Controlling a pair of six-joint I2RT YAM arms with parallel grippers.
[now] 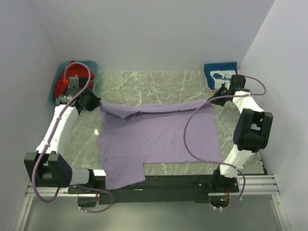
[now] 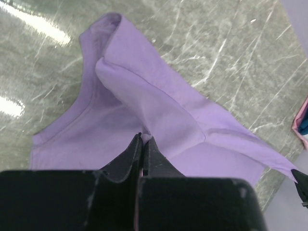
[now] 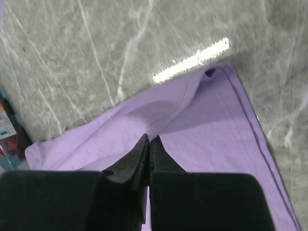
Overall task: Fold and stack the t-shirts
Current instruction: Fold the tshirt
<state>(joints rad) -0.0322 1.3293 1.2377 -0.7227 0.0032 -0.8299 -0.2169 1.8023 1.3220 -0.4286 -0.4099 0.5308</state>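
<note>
Evidently left fingers (image 2: 129, 160) and right fingers (image 3: 136, 160) clamp the wrinkled lavender t-shirt (image 1: 154, 137), far edge lifted.

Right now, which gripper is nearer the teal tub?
Left. The left gripper is beside the teal tub; the right gripper is on the opposite side, by the navy shirt.

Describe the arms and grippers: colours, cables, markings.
Left arm and right arm: white link shells, black joint housings. A mauve cable loops loosely along each, base to wrist. Left gripper and right gripper: matte black, fingers tapering to thin tips, blocky body with small pale scuffs. No legible markings.
</note>
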